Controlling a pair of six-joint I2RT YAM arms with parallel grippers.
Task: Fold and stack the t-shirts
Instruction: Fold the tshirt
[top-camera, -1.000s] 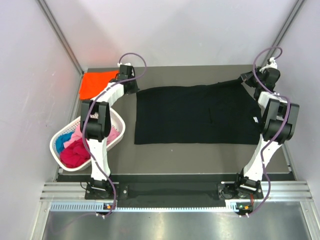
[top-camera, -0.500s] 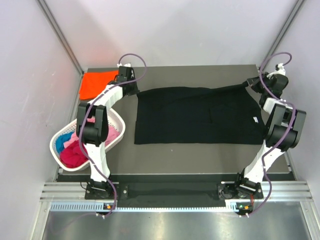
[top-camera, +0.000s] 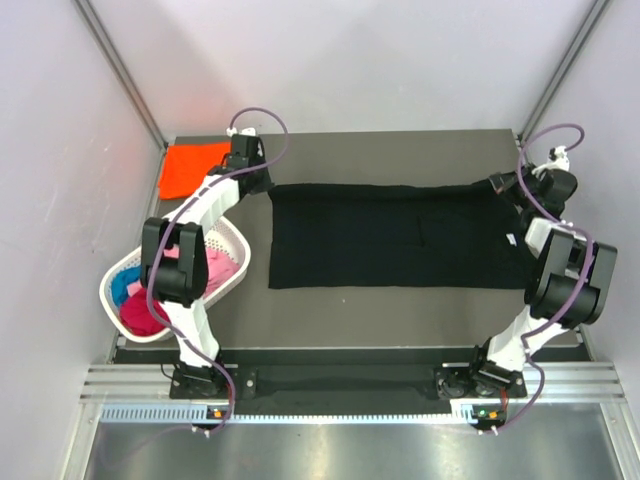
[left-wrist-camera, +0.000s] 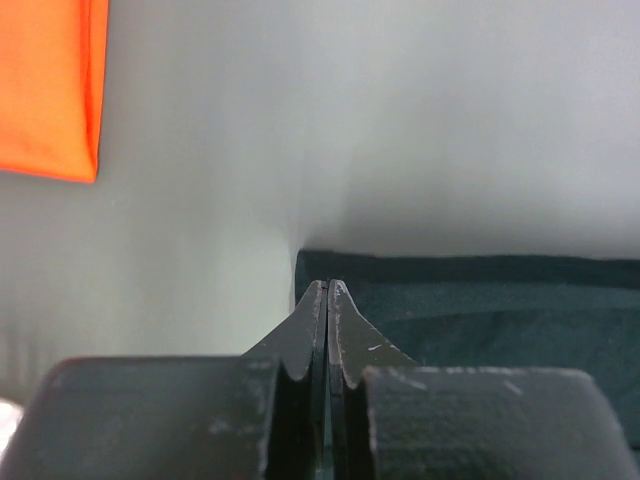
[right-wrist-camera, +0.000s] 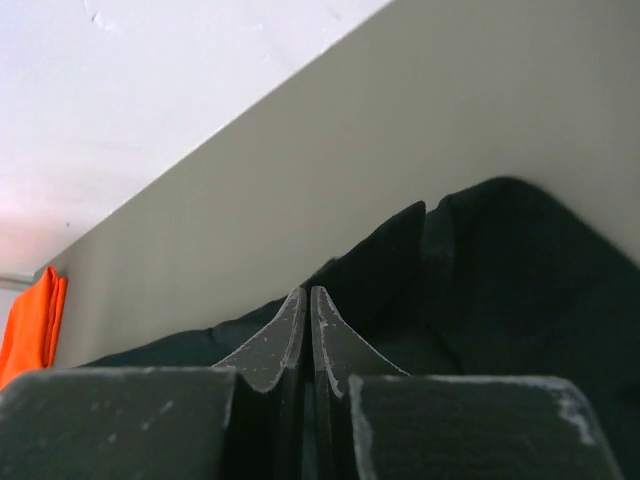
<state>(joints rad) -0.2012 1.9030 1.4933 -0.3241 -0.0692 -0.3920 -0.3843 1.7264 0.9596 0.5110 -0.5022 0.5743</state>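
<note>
A black t-shirt lies spread across the table, its far edge pulled taut between the two grippers. My left gripper is shut on the shirt's far left corner. The left wrist view shows those jaws pressed together at the edge of the dark cloth. My right gripper is shut on the far right corner, where the cloth rises a little. In the right wrist view the shut jaws sit against bunched black cloth. An orange t-shirt lies folded at the far left corner.
A white lattice basket stands on the table at its left edge under the left arm. It holds magenta, pink and blue cloth. The right arm's base joints stand close to the table's right edge. Grey walls surround the table.
Both arms have spread outward. The right gripper moved right and nearer, and the shirt's far edge went from slack and slanted to straight. The left arm's elbow swung left over the basket.
</note>
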